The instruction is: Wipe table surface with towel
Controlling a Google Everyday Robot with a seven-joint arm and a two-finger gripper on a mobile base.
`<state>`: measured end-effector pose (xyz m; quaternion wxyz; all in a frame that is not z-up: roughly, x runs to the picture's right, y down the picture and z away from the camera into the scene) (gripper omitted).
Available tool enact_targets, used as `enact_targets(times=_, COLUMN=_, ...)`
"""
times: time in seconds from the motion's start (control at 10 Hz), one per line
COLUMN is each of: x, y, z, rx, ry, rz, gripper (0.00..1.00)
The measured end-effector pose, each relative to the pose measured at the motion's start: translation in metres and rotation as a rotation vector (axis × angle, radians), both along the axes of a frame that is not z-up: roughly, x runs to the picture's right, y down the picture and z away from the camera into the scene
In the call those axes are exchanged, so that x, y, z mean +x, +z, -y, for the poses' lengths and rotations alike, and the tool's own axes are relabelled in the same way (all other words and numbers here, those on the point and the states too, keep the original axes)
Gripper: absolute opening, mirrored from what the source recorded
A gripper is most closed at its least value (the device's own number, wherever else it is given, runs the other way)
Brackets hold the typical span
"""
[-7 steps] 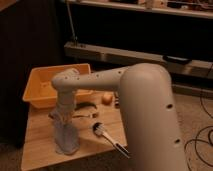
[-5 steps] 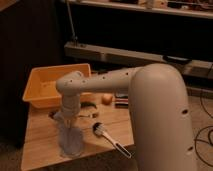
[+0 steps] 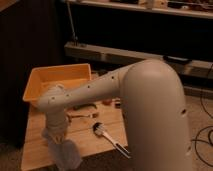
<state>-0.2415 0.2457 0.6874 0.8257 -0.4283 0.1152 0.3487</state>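
A pale grey towel [image 3: 63, 151] hangs crumpled from my gripper [image 3: 56, 134] over the front left part of the wooden table [image 3: 34, 144]. Its lower end hangs past the table's front edge. The gripper points down at the end of my white arm [image 3: 100, 90], which reaches in from the right. It is shut on the top of the towel, and the cloth hides most of the fingers.
A yellow bin [image 3: 35, 81] stands at the back left of the table. A brush with a white head [image 3: 99, 129] lies right of the towel. Small items [image 3: 80, 108] lie behind it. Dark shelving [image 3: 150, 52] runs along the back.
The gripper and towel have moved a little toward the table's front edge. The arm's elbow has stayed at about the same place in the view.
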Motion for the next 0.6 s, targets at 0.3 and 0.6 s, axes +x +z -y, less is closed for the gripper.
enact_targets(times=0.3, x=-0.051, y=0.001, z=-0.008, rx=0.012, ry=-0.045, rz=0.044, gripper=0.0)
enact_targets(times=0.6, x=-0.073, y=0.031, z=0.013, rx=-0.018, ry=0.029, rz=0.086, gripper=0.0)
